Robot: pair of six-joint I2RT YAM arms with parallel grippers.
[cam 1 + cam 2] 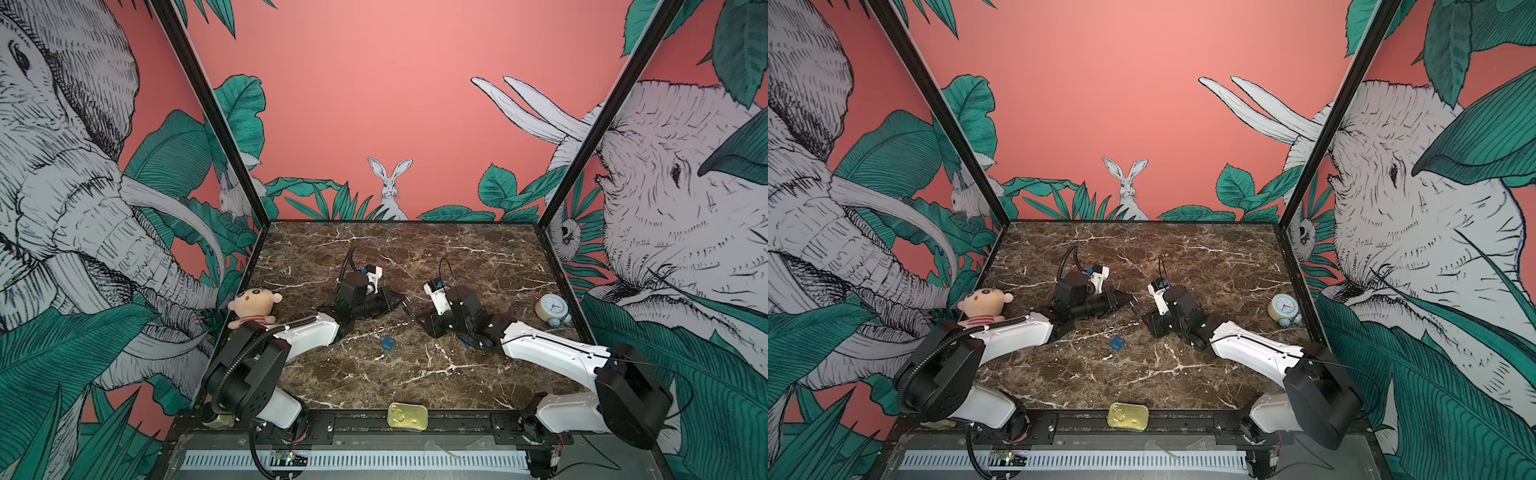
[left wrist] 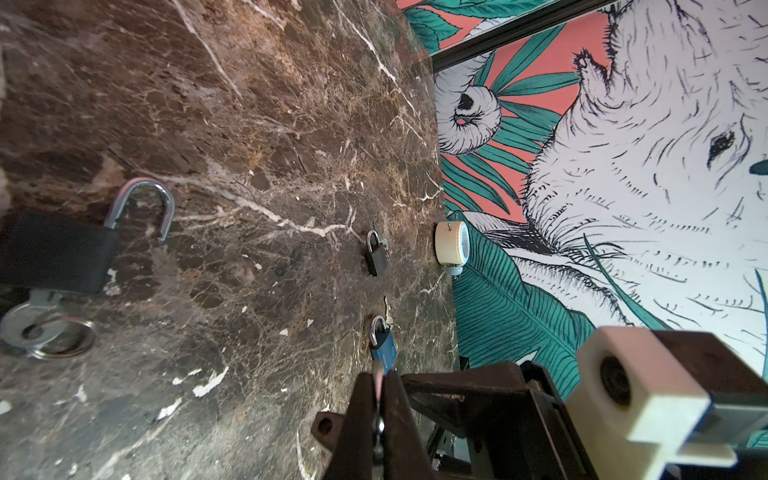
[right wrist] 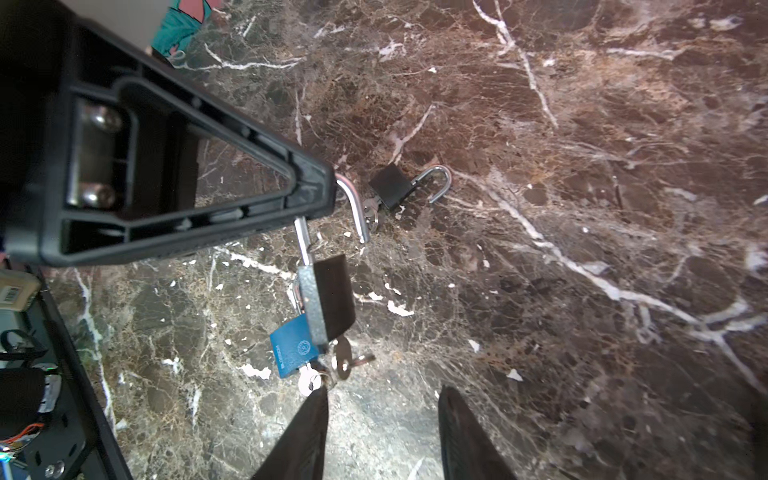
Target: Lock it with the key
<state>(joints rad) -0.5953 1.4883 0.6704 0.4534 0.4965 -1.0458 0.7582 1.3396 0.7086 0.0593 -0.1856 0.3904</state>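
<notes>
A desk [image 1: 415,257] topped in dark brown marble with white veins was enclosed on three sides. The back wall [image 1: 374,104] was coloured coral, with a white rabbit [image 1: 390,187] among green leaves [image 1: 316,199]; elephants [image 1: 62,187] were drawn on the side walls [image 1: 706,291], framed by black posts [image 1: 208,104].

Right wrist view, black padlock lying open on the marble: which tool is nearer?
Left. The left tool holds up another padlock near the black open-shackled one; the right tool stands farther off, by the blue padlock.
</notes>
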